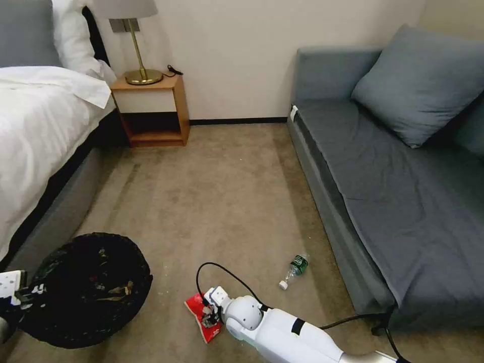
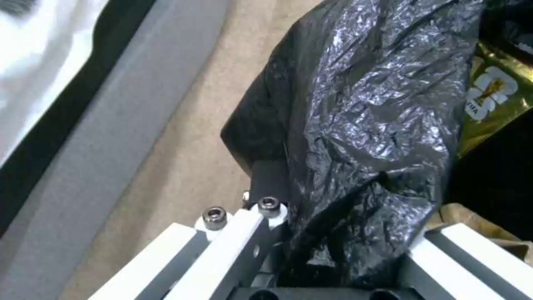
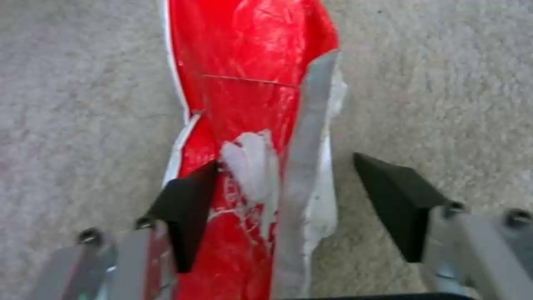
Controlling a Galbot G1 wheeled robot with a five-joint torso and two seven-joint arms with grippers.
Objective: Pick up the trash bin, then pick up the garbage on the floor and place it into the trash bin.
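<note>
right wrist view shows my right gripper spread wide, its two black fingertips set either side of the red snack packet on the carpet. one tip touches the packet's edge; the other stands clear of it on bare carpet. nothing is pinched. the packet is red with white trim and a grey strip along one side; a white mark sits on it, but i cannot read any writing there.

in the head view that packet lies on the floor at about six o'clock, under my right gripper. the small clear bottle, green label and white cap, lies on its side at about five o'clock, near the grey sofa.

my left gripper is clamped on the bag-covered rim of the trash bin, crinkly black plastic bunched between its fingers. the trash bin sits at about eight o'clock, beside the bed. inside lies a gold-brown wrapper with white lettering; i cannot read it with certainty.
</note>
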